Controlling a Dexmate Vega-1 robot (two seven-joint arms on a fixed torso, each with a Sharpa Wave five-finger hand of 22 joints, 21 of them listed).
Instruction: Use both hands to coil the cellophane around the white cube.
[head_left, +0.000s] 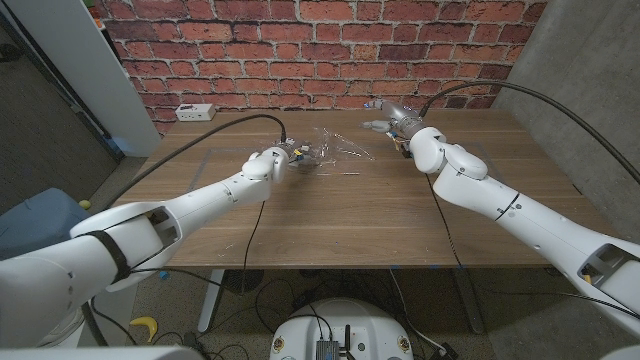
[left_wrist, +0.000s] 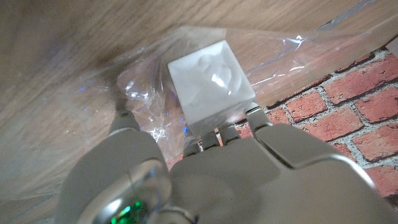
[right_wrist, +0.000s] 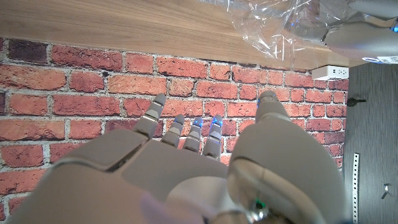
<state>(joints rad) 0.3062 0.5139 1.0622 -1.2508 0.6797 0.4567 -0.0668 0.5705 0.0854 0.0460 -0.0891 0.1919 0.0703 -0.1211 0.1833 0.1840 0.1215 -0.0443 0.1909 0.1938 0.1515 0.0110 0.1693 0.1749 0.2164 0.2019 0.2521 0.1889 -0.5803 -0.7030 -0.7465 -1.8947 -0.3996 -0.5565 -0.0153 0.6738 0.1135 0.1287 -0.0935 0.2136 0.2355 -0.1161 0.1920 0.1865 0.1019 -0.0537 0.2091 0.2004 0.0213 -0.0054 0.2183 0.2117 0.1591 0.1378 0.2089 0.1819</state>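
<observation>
The left hand (head_left: 285, 157) holds the white cube (left_wrist: 210, 81), wrapped in cellophane (head_left: 335, 150), at the far middle of the table (head_left: 350, 220). The right hand (head_left: 392, 117) hovers off the table to the right, fingers (right_wrist: 186, 134) spread, holding nothing.

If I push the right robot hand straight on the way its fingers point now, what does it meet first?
Probably nothing on the table. The right robot hand is open, raised near the far edge, its fingers aimed at the brick wall. The cellophane and cube lie off to the side by the left robot hand. Depth is unclear.
</observation>
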